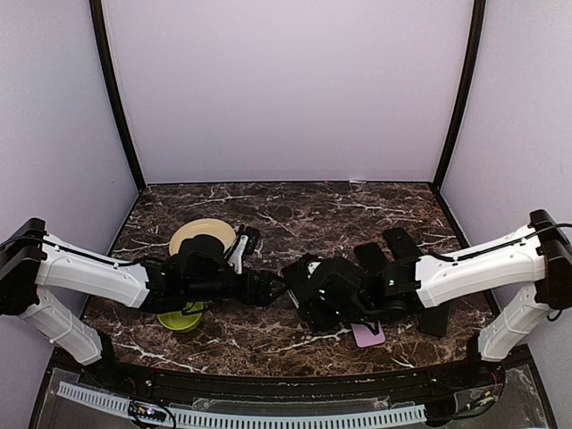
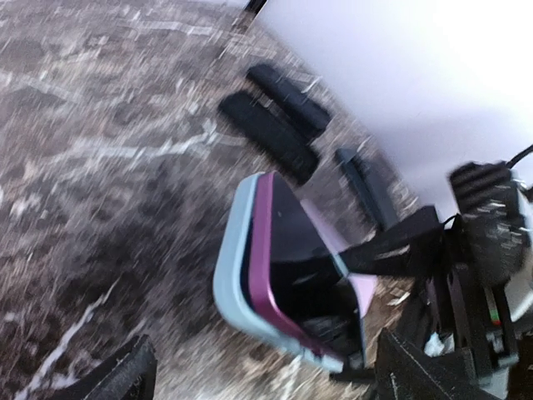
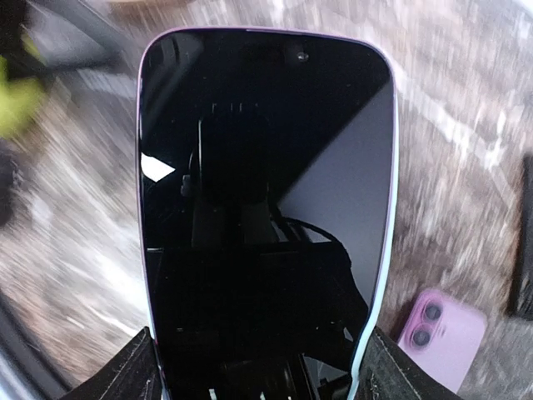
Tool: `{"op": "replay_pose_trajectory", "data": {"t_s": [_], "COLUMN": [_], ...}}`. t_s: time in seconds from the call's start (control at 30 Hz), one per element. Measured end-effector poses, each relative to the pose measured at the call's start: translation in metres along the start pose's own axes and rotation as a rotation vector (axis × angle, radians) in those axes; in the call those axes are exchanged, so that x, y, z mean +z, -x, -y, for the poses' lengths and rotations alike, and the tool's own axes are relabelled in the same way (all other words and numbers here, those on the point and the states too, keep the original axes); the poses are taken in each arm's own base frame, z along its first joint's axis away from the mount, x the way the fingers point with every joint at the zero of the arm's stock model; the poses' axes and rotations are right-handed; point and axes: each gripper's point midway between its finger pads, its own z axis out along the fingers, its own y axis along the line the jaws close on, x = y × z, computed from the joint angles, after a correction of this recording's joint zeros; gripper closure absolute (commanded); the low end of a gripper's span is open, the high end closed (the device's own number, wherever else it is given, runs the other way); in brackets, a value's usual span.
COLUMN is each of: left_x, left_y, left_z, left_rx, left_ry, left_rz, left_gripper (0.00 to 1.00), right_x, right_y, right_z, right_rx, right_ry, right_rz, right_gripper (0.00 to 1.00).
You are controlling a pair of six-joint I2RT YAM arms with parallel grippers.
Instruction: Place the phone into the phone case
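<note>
1. While both arms are lying stretched inward over the marbled bench (image 1: 268, 201) in the top view, the left pincer (image 1: 273, 288) and the right pincer (image 1: 300, 286) are facing each other nose to nose near the middle. Their jaws are showing too dark and crowded here to read. A cream plate (image 1: 203, 238) is sitting just beyond the left arm, and a green bowl (image 1: 179, 320) is peeking out on that arm's near side. A lilac piece (image 1: 368, 335) is lying under the right arm, and black slabs (image 1: 402, 242) are lying right of centre.
2. From the left wrist, the phone (image 2: 296, 250) is hanging tilted above the bench. Its magenta edge is lying against the pale blue phone case (image 2: 229, 267), which is cupping its back. The blur is hiding whether it is fully seated. The right pincer is gripping the pair from the right end. The left pincer's own fingers (image 2: 125, 375) are standing spread wide at the lower corners, with the phone just ahead of them and not pinched.
3. From the right wrist, the phone's dark screen is filling the frame. The right pincer's fingers (image 3: 137, 367) are pinching its lower edges from both sides. A pale blue rim is showing along its right edge. The lilac piece, showing two lenses, is lying on the bench at the lower right.
</note>
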Motion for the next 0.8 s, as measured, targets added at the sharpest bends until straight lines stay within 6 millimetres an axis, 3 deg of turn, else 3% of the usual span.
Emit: {"op": "replay_pose_trajectory", "data": {"t_s": [0.13, 0.2, 0.4, 0.53, 0.6, 0.7, 0.8], "left_x": [-0.002, -0.003, -0.008, -0.009, -0.010, -0.009, -0.009], "left_y": [0.025, 0.034, 0.057, 0.061, 0.062, 0.061, 0.055], "left_z": [0.023, 0.033, 0.057, 0.061, 0.063, 0.064, 0.063], "left_rx": [-0.024, -0.023, 0.007, 0.020, 0.032, 0.061, 0.136], "left_ry": [-0.097, -0.137, -0.229, -0.250, -0.253, -0.254, -0.256], "left_rz": [0.090, 0.120, 0.183, 0.193, 0.199, 0.195, 0.183], "left_gripper": [0.17, 0.31, 0.75, 0.90, 0.95, 1.00, 1.00], "right_x": [-0.027, -0.033, -0.041, -0.045, -0.044, -0.045, -0.046], "right_y": [0.042, 0.052, 0.062, 0.063, 0.063, 0.062, 0.057], "right_z": [-0.013, -0.016, -0.020, -0.018, -0.017, -0.018, -0.022], "right_rx": [0.009, -0.002, -0.034, -0.052, -0.057, -0.069, -0.107], "right_ry": [0.035, 0.034, 0.036, 0.031, 0.028, 0.039, 0.088], "right_rz": [0.188, 0.237, 0.301, 0.323, 0.330, 0.337, 0.316], "right_gripper": [0.69, 0.69, 0.69, 0.63, 0.51, 0.06, 0.02]}}
